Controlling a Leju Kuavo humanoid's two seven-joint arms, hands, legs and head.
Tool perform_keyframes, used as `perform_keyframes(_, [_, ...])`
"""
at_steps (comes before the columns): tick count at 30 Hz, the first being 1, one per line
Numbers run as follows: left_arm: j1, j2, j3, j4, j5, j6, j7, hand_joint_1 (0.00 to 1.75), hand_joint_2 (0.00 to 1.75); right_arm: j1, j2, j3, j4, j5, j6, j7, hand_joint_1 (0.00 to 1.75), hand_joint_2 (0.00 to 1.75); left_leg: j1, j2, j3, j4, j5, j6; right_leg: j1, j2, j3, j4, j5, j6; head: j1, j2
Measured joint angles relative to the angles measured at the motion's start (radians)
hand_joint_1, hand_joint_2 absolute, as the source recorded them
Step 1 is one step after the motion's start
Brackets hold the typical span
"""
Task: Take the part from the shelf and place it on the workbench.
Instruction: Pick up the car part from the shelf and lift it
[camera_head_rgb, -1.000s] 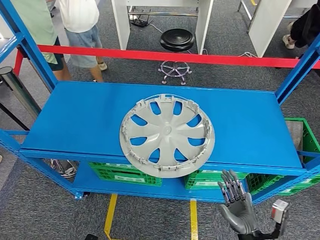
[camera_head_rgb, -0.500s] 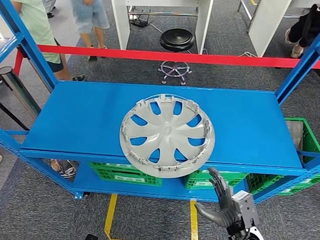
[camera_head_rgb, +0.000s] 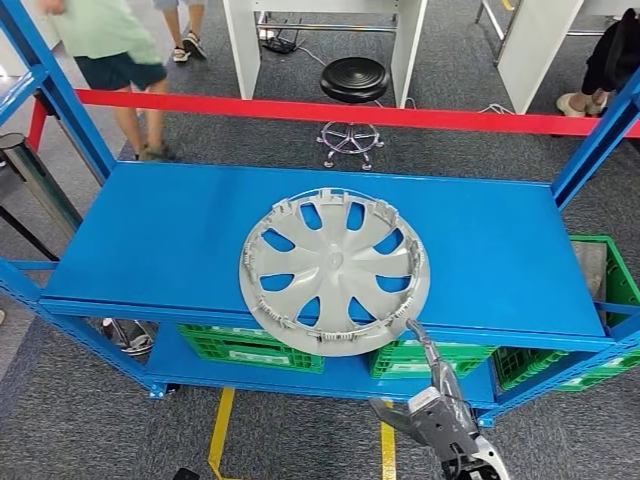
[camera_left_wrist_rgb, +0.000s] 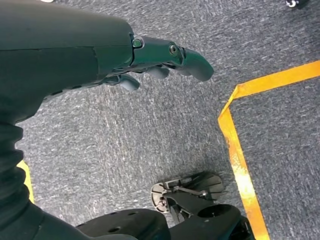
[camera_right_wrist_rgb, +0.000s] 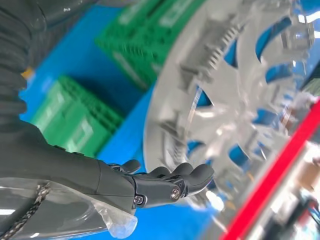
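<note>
Grey carpet (camera_head_rgb: 90, 420) covers the floor, with yellow tape lines (camera_head_rgb: 220, 430) at the lower centre. A red barrier band (camera_head_rgb: 453, 117) runs across the upper frame. Behind it, a black stool (camera_head_rgb: 354, 80) stands at top centre between white furniture legs (camera_head_rgb: 241, 45). A person (camera_head_rgb: 113, 45) walks at upper left; another's foot (camera_head_rgb: 577, 103) shows at upper right.

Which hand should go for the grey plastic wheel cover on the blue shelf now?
The right hand: it is raised just below the front rim of the grey plastic wheel cover, fingers extended toward it. The left hand hangs over the grey carpet, holding nothing.
</note>
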Motion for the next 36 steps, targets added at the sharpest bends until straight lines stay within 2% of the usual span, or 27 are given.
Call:
perform_keyframes(11, [-0.008,0.014,-0.018,0.022,-0.01,0.003,0.001,0.0,1.75,-0.015,-0.013,0.067,-0.056,0.288,-0.301,-0.013,0.0,1.75,0.0,0.0,0.0,0.0,0.0,0.0,0.0,0.0,0.0,0.0,0.0,0.0,0.0,0.0])
perform_keyframes(15, [-0.016,0.02,-0.035,0.028,-0.02,0.003,0.006,0.0,1.75,-0.034,-0.053,0.126,-0.053,0.403,-0.362,0.011,0.0,1.75,0.0,0.0,0.0,0.0,0.0,0.0,0.0,0.0,0.0,0.0,0.0,0.0,0.0,0.0])
perform_keyframes(23, [-0.038,0.027,-0.074,0.033,-0.048,-0.008,0.036,0.0,1.75,-0.108,-0.137,0.244,0.03,0.584,-0.392,0.096,0.0,1.75,0.0,0.0,0.0,0.0,0.0,0.0,0.0,-0.001,0.0,0.0,0.001,0.0,0.0,0.0])
perform_keyframes(30, [-0.053,0.032,-0.109,0.038,-0.068,-0.023,0.059,0.0,1.75,-0.175,-0.17,0.316,0.12,0.703,-0.359,0.142,0.0,1.75,0.0,-0.001,0.0,0.0,0.001,0.001,0.0,-0.001,0.0,0.0,0.001,0.0,0.0,0.0])
perform_keyframes(36, [-0.06,0.037,-0.136,0.042,-0.067,-0.027,0.064,0.0,1.75,-0.231,-0.176,0.351,0.195,0.763,-0.357,0.191,0.0,1.75,0.0,-0.002,0.0,0.0,0.001,0.001,0.0,-0.001,0.0,0.0,0.001,0.0,0.0,0.0])
